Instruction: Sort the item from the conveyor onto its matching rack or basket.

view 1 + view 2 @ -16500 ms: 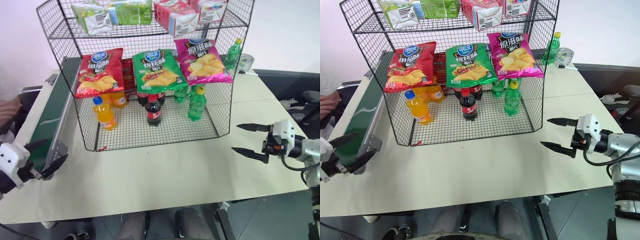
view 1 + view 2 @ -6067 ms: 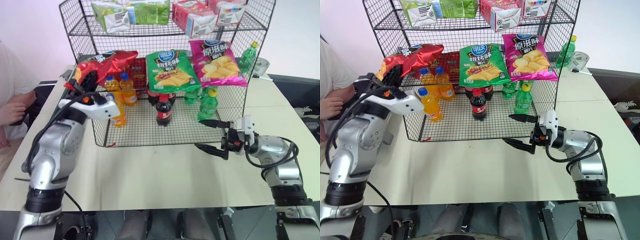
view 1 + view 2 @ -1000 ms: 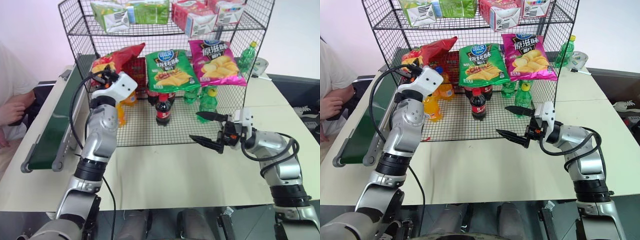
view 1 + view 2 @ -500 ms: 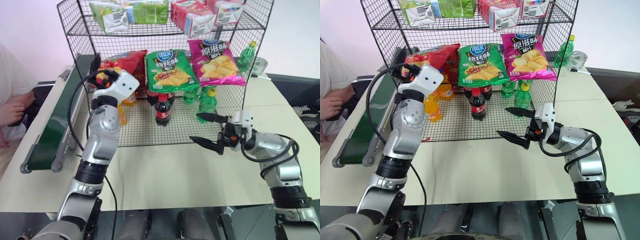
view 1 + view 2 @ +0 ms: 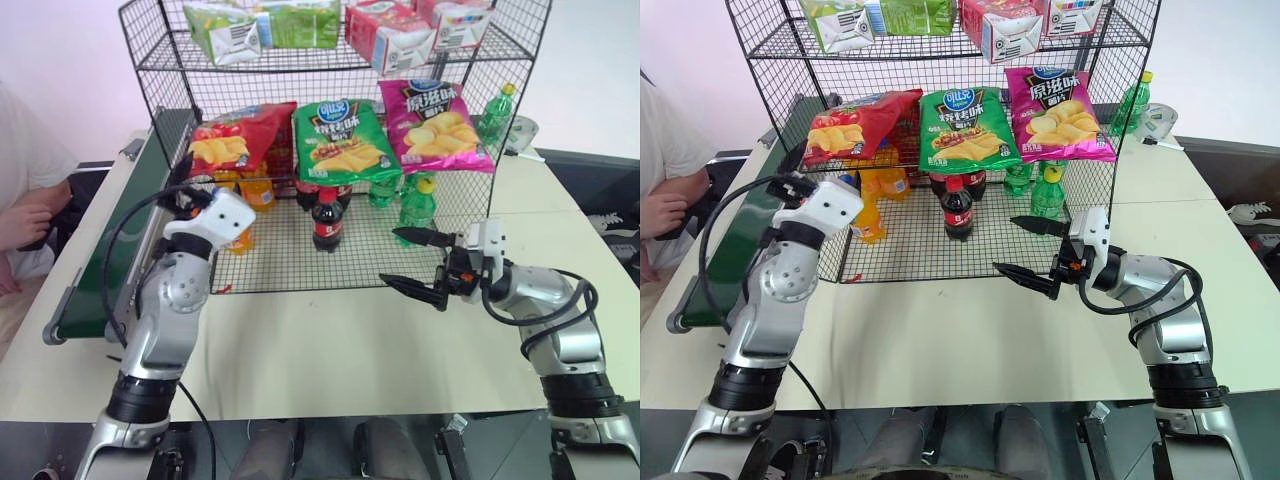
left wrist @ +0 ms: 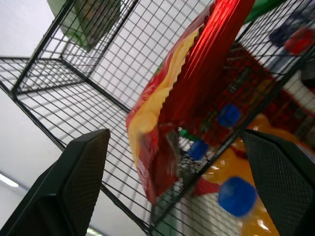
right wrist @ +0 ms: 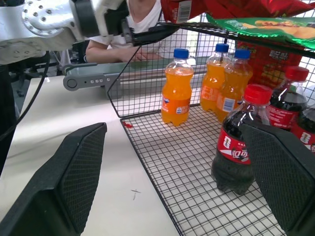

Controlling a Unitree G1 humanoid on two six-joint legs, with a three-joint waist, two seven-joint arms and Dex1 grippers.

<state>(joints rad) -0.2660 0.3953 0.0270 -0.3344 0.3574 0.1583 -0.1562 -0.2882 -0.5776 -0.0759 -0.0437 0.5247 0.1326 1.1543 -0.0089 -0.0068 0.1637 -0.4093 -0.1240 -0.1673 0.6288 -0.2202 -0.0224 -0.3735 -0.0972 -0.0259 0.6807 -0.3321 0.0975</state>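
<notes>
Red glossy crisp bag (image 5: 240, 138) is lying on the tall black wire-grid rack (image 5: 165, 95), upper left, beside the green crisp bag (image 5: 343, 137). Left gripper (image 5: 190, 197) is hanging released below it, empty; pulling clear without snagging wire looks wise. Right gripper (image 5: 417, 262) is sitting open.

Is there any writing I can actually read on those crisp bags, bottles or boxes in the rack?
"原滋味": large white characters on the pink crisp bag.
Round blue logo on the red crisp bag: writing too small to read.
Round blue logo and characters on the green crisp bag: the large white characters read "烧烤味".
Red label on the cola bottle: white lettering, not legible.
Orange soda bottle label: too small to read.
Cartons on the top shelf: barcode and print, unreadable.
</notes>
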